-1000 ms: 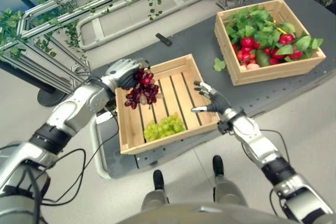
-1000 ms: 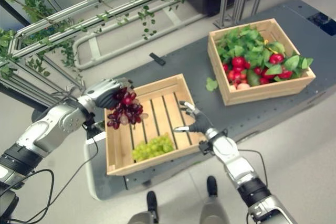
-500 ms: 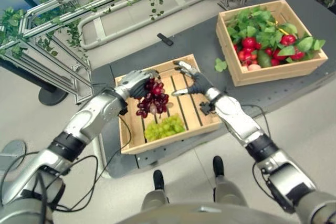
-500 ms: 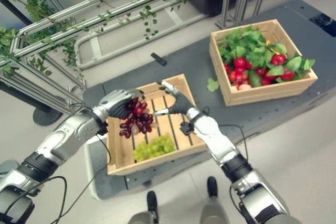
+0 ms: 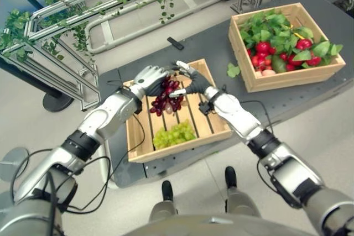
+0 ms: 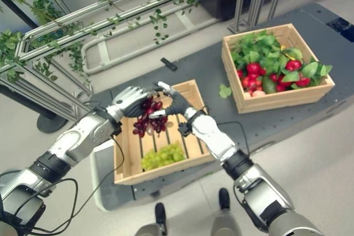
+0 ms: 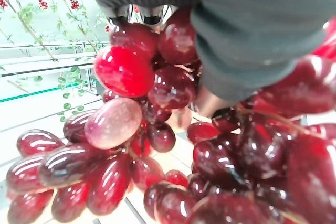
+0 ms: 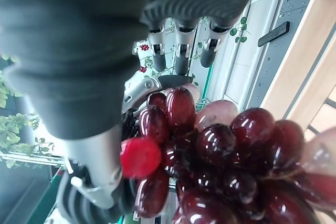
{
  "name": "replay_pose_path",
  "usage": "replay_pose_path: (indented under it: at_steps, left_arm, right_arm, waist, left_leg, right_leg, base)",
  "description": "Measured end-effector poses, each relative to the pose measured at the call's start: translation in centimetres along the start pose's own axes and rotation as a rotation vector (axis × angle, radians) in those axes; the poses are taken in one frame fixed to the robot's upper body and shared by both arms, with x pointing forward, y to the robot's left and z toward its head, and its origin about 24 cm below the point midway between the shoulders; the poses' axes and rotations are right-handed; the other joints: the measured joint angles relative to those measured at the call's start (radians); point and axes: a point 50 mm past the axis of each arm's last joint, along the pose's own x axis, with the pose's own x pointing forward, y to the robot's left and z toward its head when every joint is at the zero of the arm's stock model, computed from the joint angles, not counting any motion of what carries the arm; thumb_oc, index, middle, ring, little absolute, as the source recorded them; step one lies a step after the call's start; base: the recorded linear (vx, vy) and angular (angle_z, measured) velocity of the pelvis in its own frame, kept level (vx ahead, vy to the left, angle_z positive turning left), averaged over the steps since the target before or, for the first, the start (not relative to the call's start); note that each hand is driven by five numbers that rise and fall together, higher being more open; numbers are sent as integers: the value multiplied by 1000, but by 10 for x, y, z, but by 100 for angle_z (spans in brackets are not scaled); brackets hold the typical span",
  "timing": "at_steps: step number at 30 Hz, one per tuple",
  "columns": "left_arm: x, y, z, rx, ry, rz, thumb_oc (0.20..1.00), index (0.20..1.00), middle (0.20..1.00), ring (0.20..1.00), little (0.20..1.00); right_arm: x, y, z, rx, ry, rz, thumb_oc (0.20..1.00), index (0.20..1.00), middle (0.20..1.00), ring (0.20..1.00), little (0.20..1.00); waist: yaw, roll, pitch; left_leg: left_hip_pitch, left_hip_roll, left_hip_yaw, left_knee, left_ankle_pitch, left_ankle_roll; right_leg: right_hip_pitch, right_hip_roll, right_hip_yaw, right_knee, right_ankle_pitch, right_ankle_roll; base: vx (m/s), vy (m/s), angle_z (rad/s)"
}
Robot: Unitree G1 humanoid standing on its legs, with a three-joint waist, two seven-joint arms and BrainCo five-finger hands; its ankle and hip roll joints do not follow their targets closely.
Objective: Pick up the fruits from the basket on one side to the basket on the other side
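- My left hand (image 5: 148,77) is curled round the top of a bunch of red grapes (image 5: 166,94), which hangs from it above the far part of the slatted crate (image 5: 136,148) in front of me.
- My right hand (image 5: 191,83) is at the bunch from the other side, fingers straight and spread with the thumb set apart, so it is open and not clamped on the fruit. In the right wrist view the grapes (image 8: 220,156) sit just past my palm with my fingers (image 8: 181,51) reaching above them.
- It looks to me like a hand-over: the bunch sits between both hands, but my left alone bears it.
- A bunch of green grapes (image 5: 173,134) lies on the slats at the near side of that crate, untouched.
- The other crate (image 5: 293,77) stands well apart on my right on the dark table (image 5: 215,42), heaped with green leaves (image 5: 265,23), red fruit (image 5: 260,45) and what looks like an avocado (image 5: 278,63).
- I judge the job partly done at most: the red bunch is lifted but not yet carried across, and the green bunch is left after it.
- A loose leaf (image 5: 233,70) lies on the table between the crates, and a small black object (image 5: 176,43) beyond them.
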Motion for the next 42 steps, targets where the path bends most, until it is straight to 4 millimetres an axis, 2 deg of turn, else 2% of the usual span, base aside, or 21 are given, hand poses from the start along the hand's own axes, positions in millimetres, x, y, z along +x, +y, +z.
replay_pose_path:
  at_steps: [8, 11, 17, 23, 27, 42]
  left_arm:
    - [-2, -2, -9, 6, 35, 11, 200, 200, 200, 200, 200]
    - [-5, 0, -17, 16, 79, 15, 200, 200, 200, 200, 200]
    - [-5, 2, -17, 15, 80, 25, 200, 200, 200, 200, 200]
    - [-7, 21, -25, 16, 102, 95, 200, 200, 200, 200, 200]
    - [-13, 38, -11, 22, 20, 149, 200, 200, 200, 200, 200]
    - [-16, 30, -9, 3, 18, 132, 200, 200, 200, 200, 200]
  right_arm:
    - [-3, -1, 5, 57, -25, 29, 1000, 1000, 1000, 1000, 1000]
    - [-15, -2, 11, 73, -81, 33, 1000, 1000, 1000, 1000, 1000]
    - [-30, -3, -7, 73, -22, 35, 1000, 1000, 1000, 1000, 1000]
    - [-33, -1, -11, -5, -2, 55, 1000, 1000, 1000, 1000, 1000]
    - [-41, 2, -25, -35, 57, 66, 1000, 1000, 1000, 1000, 1000]
    - [-39, 7, -34, -70, 92, 29, 1000, 1000, 1000, 1000, 1000]
  waist:
    - [3, 0, 0]
    - [-1, 0, 0]
    - [0, 0, 0]
    - [-4, 0, 0]
    - [14, 1, -1]
    - [19, 2, -1]
  left_leg:
    - [-1, 0, 0, 0, 0, 0]
    - [-2, 0, -1, 0, 0, 0]
    - [-4, 0, -1, 0, -1, 0]
    - [-9, 0, 0, 0, -2, 1]
    - [-17, -1, -8, 0, -1, 0]
    - [-15, 0, -10, 0, -1, 0]
  right_leg:
    - [0, 0, -3, 0, -1, 0]
    - [-1, 0, -5, 0, -4, -1]
    - [-1, -1, -7, 0, -6, 0]
    - [-6, -1, -7, 0, -8, 1]
    - [-9, -2, -16, 0, -7, 1]
    - [-5, -2, -20, 0, -7, 1]
  base:
    - [0, 0, 0]
    - [0, 0, 0]
    - [0, 0, 0]
    - [1, -2, 1]
    - [7, -8, 6]
    - [1, 0, 0]
